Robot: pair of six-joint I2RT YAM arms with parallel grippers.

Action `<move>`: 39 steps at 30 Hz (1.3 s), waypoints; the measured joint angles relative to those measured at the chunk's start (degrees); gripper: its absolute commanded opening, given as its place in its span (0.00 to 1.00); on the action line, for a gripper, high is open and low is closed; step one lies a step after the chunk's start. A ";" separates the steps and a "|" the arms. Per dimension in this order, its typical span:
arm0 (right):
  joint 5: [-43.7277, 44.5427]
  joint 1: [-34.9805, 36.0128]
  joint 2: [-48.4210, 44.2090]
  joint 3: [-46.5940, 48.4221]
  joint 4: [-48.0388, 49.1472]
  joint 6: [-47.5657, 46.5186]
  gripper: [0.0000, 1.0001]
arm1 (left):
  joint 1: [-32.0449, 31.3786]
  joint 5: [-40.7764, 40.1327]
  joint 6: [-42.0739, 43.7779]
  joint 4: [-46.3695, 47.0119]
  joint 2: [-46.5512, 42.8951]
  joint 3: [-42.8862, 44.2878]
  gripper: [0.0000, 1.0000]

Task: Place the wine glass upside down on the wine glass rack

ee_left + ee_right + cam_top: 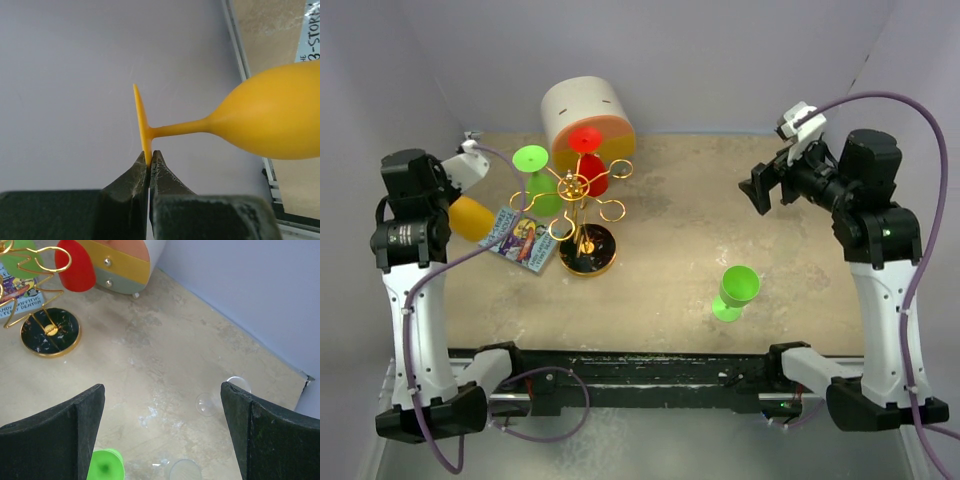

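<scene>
My left gripper (pixel 148 159) is shut on the rim of the foot of a yellow wine glass (pixel 280 112) and holds it sideways in the air. In the top view the yellow wine glass (pixel 470 218) is at the table's left edge, left of the gold wine glass rack (pixel 582 195), and the wrist hides my fingers. A green glass (pixel 542 190) and a red glass (pixel 592 170) hang upside down on the rack. Another green glass (pixel 735 290) stands upright on the table. My right gripper (pixel 161 387) is open and empty, raised at the right rear.
A cream-and-orange cylinder (pixel 585 115) stands behind the rack. A book (pixel 523 238) lies left of the rack's black base (pixel 587 252). A clear glass (pixel 207 404) stands upright on the table below my right gripper, with another clear round shape (pixel 185 471) nearer. Walls enclose the table.
</scene>
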 measured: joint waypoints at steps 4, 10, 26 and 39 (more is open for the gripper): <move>-0.33 0.00 2.97 -0.70 0.07 -0.35 1.00 | -6.75 -1.38 5.88 5.35 -1.99 -6.67 0.00; -0.42 0.00 6.14 -0.83 0.20 -0.68 1.00 | -17.11 -1.99 12.41 10.56 -2.91 -12.46 0.00; -0.55 0.00 5.35 -1.36 0.85 -1.09 1.00 | -22.18 5.68 14.88 12.55 -1.95 -9.18 0.00; -0.52 0.00 3.58 -2.14 0.83 -1.44 1.00 | -23.71 12.26 16.44 10.12 -0.11 -8.02 0.00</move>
